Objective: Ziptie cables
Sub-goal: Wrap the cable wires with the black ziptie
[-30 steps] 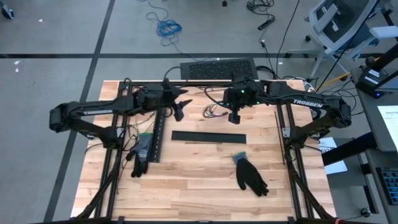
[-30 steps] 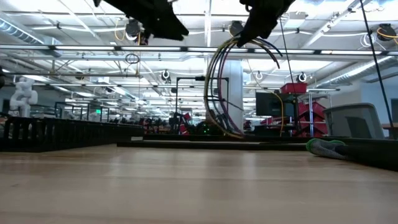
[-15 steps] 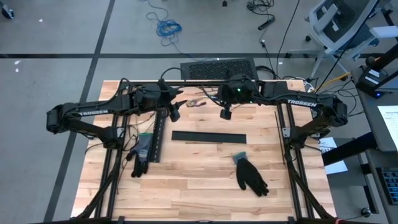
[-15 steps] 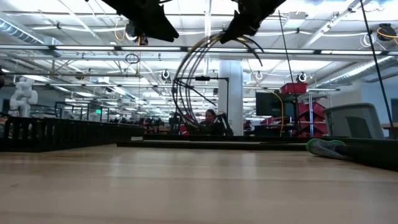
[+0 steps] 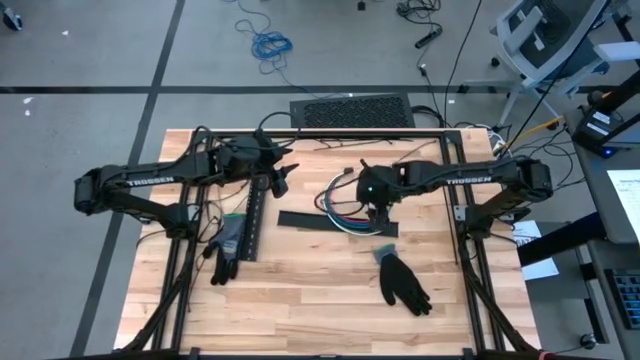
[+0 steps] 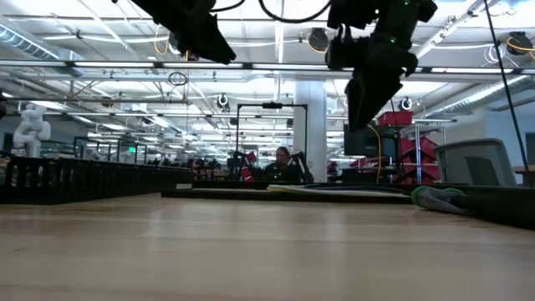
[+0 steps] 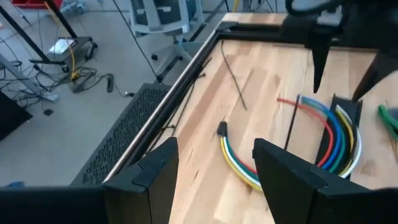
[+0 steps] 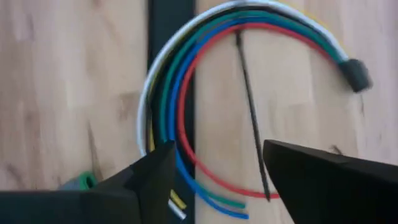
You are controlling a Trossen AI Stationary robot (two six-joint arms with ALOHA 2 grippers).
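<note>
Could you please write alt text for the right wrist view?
The cables, a curved bundle of white, green, blue and red wires, lie on the wooden table across a black strip, with the open right pincer above them.

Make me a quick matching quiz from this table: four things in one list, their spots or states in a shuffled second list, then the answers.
Things
1. cables
2. right hand
3. left hand
4. black glove

Places or states
A. open, above the upright black slotted strip
B. lying flat near the front of the table, right of centre
C. curved loop on the wood, crossing the flat black strip
D. open, just above the cables

Pairs: 1-C, 2-D, 3-A, 4-B
</note>
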